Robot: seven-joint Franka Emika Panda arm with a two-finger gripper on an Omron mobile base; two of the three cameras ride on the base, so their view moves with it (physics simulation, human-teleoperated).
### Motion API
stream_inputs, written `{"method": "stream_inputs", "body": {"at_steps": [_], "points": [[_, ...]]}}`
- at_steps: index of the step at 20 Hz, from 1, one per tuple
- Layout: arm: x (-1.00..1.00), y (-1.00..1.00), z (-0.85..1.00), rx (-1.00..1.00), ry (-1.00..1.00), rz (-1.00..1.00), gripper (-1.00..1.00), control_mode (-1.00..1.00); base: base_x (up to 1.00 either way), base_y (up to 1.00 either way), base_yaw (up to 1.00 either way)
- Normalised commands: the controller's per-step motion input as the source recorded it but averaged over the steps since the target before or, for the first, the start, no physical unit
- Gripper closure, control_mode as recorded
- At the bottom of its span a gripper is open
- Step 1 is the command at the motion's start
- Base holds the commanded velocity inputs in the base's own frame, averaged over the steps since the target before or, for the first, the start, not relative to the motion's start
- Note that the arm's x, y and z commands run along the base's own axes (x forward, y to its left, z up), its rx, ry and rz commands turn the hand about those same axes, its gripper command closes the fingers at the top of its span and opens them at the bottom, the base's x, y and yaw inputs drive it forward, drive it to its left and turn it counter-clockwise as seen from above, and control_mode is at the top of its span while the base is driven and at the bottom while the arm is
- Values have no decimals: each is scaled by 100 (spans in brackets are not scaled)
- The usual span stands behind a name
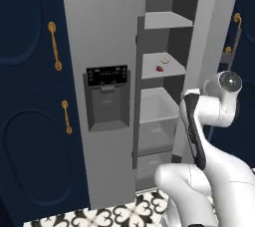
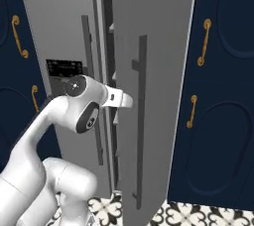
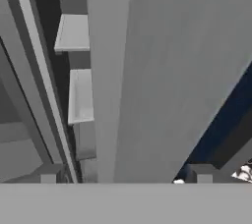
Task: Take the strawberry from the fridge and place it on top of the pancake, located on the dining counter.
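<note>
- Fridge [image 1: 107, 47]: one, tall, light grey, right-hand door swung open; one dark dispenser panel [image 1: 106, 75] in the closed left door, recess below it
- Open door [image 2: 154, 71]: one, seen edge-on and from outside in the right base view; two long vertical grey bar handles [image 2: 140, 121] on the fridge fronts
- Inner shelves [image 1: 162, 66]: two flat grey ones counted in the left base view, with two drawer-like bins [image 1: 157, 106] stacked beneath
- Strawberry [image 1: 159, 68]: one, tiny and bright red, resting on the lower of the two shelves, toward its front
- Small pale item [image 1: 164, 60]: one, just beside the strawberry, slightly farther back on the same shelf
- Gripper [image 3: 128, 174]: one, two grey fingertips [image 3: 49, 173] set wide apart at the bottom of the hand view, nothing between them, holding nothing; pointed along the grey face of the open door, door edge and shelf ends to its left
- Navy cabinets [image 1: 30, 96]: flanking the fridge on both sides; two gold handles [image 1: 55, 46] counted on the left in the left base view, two on the right in the right base view
- Floor tiles [image 1: 119, 213]: black-and-white patterned, at the fridge foot
</note>
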Motion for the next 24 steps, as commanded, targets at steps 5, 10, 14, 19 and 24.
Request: {"method": "stream_inputs", "body": {"at_steps": [5, 10, 14, 19, 24], "points": [[80, 49, -1, -59, 69, 0, -100, -100, 0, 0, 0], [83, -10, -7, -44, 58, -1, -100, -100, 0, 0, 0], [29, -70, -35, -3, 18, 0, -100, -100, 0, 0, 0], [-39, -98, -24, -1, 1, 0, -100, -100, 0, 0, 0], [-77, -100, -9, 0, 0, 0, -100, -100, 0, 0, 0]]}}
